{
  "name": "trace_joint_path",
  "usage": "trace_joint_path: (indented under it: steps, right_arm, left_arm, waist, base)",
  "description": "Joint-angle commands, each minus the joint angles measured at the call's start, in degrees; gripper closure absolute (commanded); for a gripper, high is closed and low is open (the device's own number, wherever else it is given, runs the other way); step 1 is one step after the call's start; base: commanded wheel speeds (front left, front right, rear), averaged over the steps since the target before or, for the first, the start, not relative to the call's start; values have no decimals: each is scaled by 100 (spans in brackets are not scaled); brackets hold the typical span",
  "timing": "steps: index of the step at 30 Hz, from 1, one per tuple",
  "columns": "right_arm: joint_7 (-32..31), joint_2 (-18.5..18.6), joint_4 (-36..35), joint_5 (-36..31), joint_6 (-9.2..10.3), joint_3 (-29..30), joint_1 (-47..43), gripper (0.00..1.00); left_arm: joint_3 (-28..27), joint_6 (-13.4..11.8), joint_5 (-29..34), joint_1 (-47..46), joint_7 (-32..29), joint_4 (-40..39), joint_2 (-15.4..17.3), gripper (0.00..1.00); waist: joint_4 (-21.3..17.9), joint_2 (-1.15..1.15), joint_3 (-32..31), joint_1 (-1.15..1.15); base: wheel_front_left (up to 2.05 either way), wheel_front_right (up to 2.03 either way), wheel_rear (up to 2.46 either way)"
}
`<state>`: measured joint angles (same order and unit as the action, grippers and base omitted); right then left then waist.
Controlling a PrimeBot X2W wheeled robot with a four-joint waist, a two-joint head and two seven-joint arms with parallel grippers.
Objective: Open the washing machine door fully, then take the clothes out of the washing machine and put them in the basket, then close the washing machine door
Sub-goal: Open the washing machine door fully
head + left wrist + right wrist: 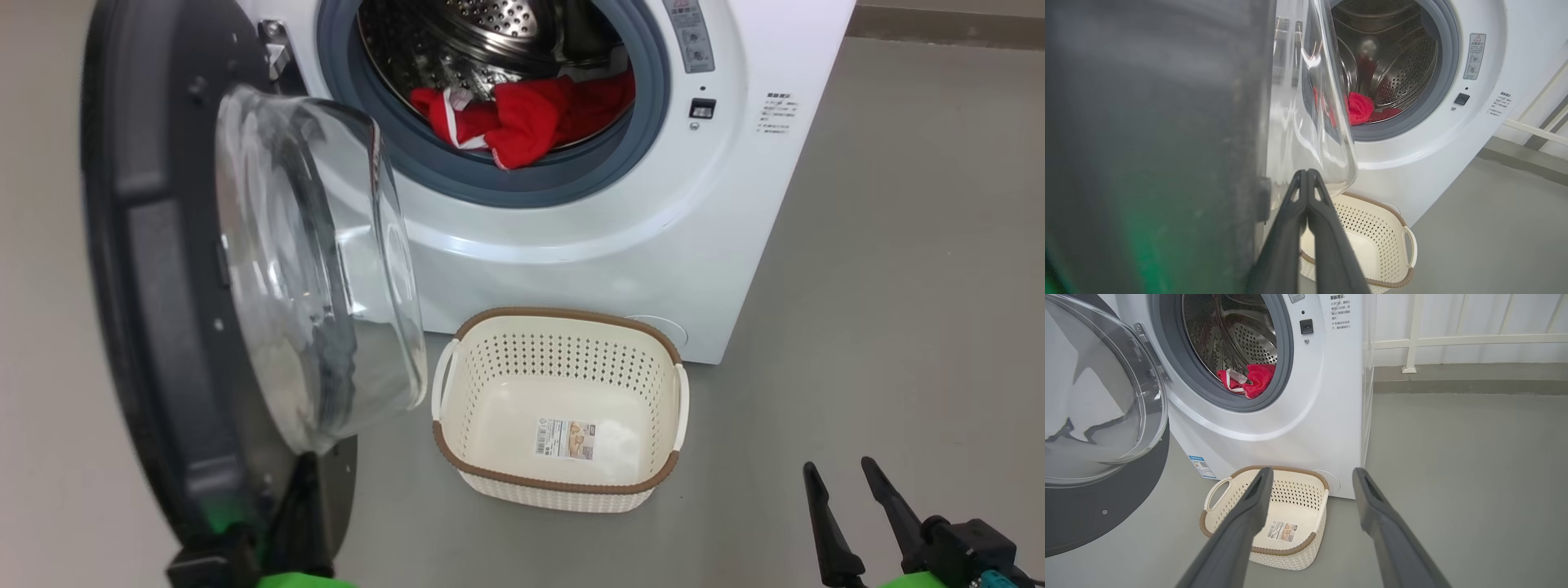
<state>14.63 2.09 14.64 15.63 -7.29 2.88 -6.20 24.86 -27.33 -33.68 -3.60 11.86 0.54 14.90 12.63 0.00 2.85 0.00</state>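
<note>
With my right gripper (1311, 473) spread and left gripper (1306, 174) pressed together, I'd pinch the soft, light clothes (526, 122) by their bunched front fold.

In the head view we find the washing machine (571, 269) at upper middle, the washing machine door (155, 269) swung out at the left. The clothes (526, 122) lie in the drum (490, 33), top centre; the basket (563, 363) stands on the floor (898, 327) just before the machine, below centre.

warning triangle (1477, 38) on washing machine (1412, 171), print illegible
</note>
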Motion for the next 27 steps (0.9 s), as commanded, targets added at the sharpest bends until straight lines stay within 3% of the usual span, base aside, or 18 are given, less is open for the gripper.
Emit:
trace_joint_path:
  steps: [1,11,27]
  right_arm:
    - [37,78,-151,-71,-20,-109,256,0]
    - [37,78,-198,-144,-20,-66,339,0]
    - [37,96,-414,-364,-20,103,548,0]
  left_arm:
    - [-449,-153,-76,-45,106,-137,200,100]
    - [-1273,-113,-242,167,279,-151,322,100]
    - [-2637,439,127,4,313,155,254,100]
  waist:
    - [37,0,34,0]
    - [108,0,169,0]
    - [169,0,723,0]
  base:
    - [0,0,0]
    - [0,0,0]
    - [0,0,0]
